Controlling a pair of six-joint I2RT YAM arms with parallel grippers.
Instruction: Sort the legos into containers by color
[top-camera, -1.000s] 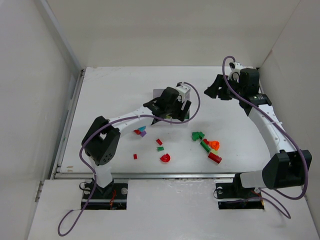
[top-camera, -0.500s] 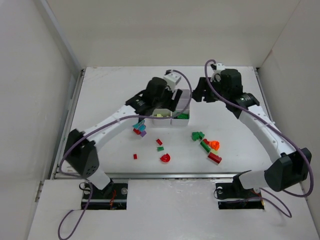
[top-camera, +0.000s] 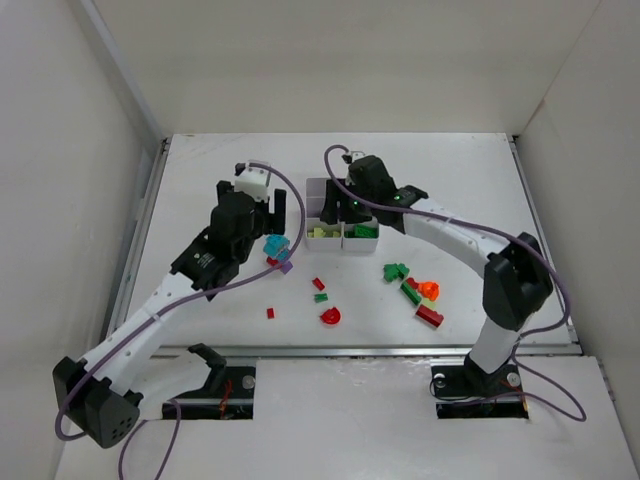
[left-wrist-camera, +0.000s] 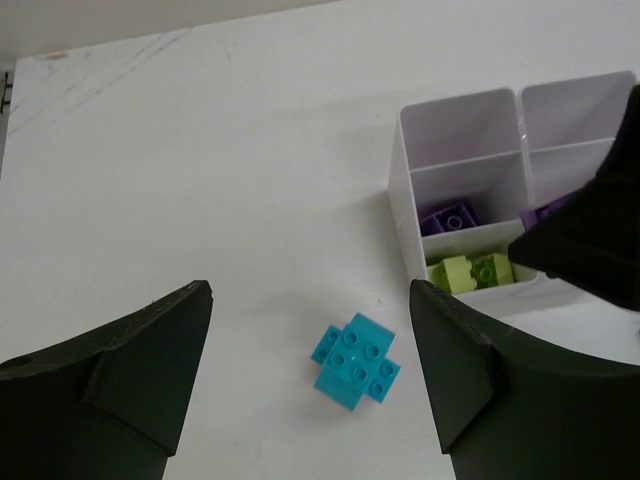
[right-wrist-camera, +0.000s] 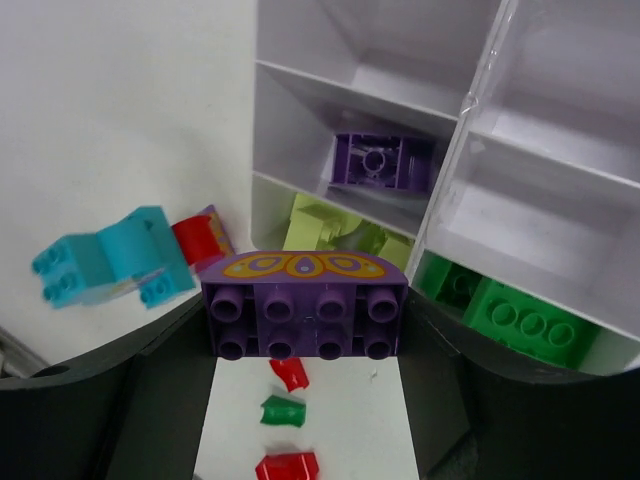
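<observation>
Clamping one purple lego (right-wrist-camera: 303, 300), one tray (right-wrist-camera: 457, 130) — six-celled

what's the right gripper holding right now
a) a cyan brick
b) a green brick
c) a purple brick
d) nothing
c: in the right wrist view the purple brick sits clamped in the right gripper, while the cyan brick lies loose beside the tray and the green brick is inside it.
</observation>
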